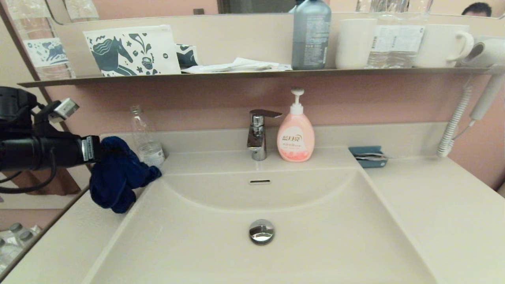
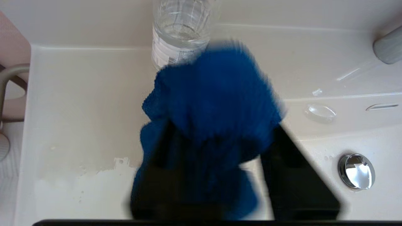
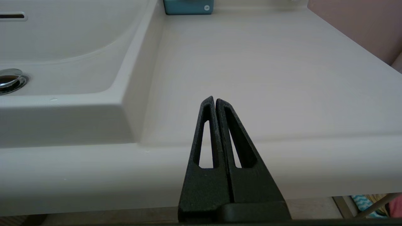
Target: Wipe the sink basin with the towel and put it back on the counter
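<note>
One blue towel (image 1: 118, 173) hangs bunched from the left gripper (image 2: 216, 141), whose jaws are opening on it, above the counter (image 1: 63, 244) at the basin's ten o'clock corner, just beside a clear bottle (image 1: 146, 138). Whether wiping is done I cannot tell; the sink basin (image 1: 315, 236) looks untouched, but the next move is probably letting the towel go onto the counter. Only the right wrist view shows the right gripper (image 3: 214, 99), jaws pressed together, empty, parked below the counter's front edge at five o'clock.
</note>
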Motion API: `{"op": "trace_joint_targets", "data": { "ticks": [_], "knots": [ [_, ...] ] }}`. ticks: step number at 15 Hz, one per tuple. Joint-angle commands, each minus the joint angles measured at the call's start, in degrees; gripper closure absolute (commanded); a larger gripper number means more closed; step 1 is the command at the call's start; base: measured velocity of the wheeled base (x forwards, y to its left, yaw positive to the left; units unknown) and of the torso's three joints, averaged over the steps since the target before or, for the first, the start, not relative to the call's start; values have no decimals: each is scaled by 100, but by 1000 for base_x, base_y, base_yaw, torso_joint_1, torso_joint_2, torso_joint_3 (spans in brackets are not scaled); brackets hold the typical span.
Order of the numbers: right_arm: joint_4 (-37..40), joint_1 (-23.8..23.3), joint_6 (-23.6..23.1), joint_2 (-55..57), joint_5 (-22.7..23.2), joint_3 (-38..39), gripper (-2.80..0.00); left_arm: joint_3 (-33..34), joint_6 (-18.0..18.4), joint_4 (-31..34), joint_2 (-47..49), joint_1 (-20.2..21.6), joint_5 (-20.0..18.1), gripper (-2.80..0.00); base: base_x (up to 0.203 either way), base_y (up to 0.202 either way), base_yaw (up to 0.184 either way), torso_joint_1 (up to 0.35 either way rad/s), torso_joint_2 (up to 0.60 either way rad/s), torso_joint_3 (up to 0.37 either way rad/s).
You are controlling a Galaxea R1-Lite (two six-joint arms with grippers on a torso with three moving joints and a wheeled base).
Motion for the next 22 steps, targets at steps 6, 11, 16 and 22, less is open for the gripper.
{"op": "trace_joint_targets", "data": {
  "ticks": [6,11,16,22],
  "knots": [
    [0,0,-2,5,2,0,0,365,-23,41,-579,-17,-22,-280,0,0,0,0,0,0],
    [0,0,-2,5,2,0,0,1039,-13,180,-1295,-43,-30,0,0,0,0,0,0,0],
    [7,0,-2,5,2,0,0,1666,-319,-149,-1789,-535,-107,0,0,0,0,0,0,0],
    [0,0,-2,5,2,-2,0,2728,-1212,-1298,-3242,-1405,1103,0,0,0,0,0,0,0]
  ]
}}
